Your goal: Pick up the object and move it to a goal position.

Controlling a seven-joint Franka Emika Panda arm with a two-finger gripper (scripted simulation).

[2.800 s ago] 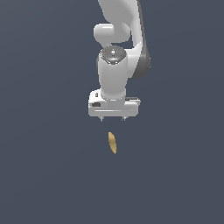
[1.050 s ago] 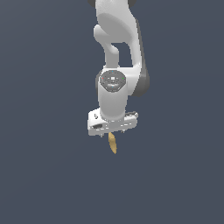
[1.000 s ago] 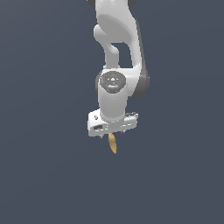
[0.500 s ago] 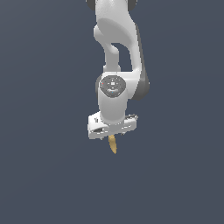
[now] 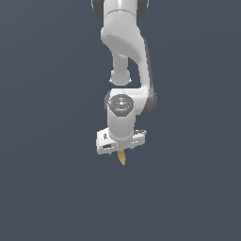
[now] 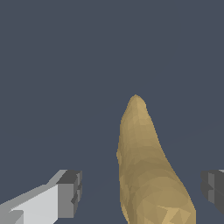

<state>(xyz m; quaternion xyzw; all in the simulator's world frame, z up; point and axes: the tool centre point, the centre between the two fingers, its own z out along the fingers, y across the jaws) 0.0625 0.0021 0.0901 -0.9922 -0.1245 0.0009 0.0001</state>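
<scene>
A plain dark grey-blue bench fills the exterior view, no writing anywhere. The white gripper [image 5: 121, 149] hangs low over the yellow-orange object [image 5: 122, 158], whose tapered tip pokes out beneath it. In the wrist view, the object [image 6: 148, 175] lies between spread fingers [image 6: 70, 194], neither touching: not yet grasped.

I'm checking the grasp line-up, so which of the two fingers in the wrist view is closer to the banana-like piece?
The dark-tipped finger with no white showing; its gap to the yellow-orange piece is narrower than the white-bodied finger's.
</scene>
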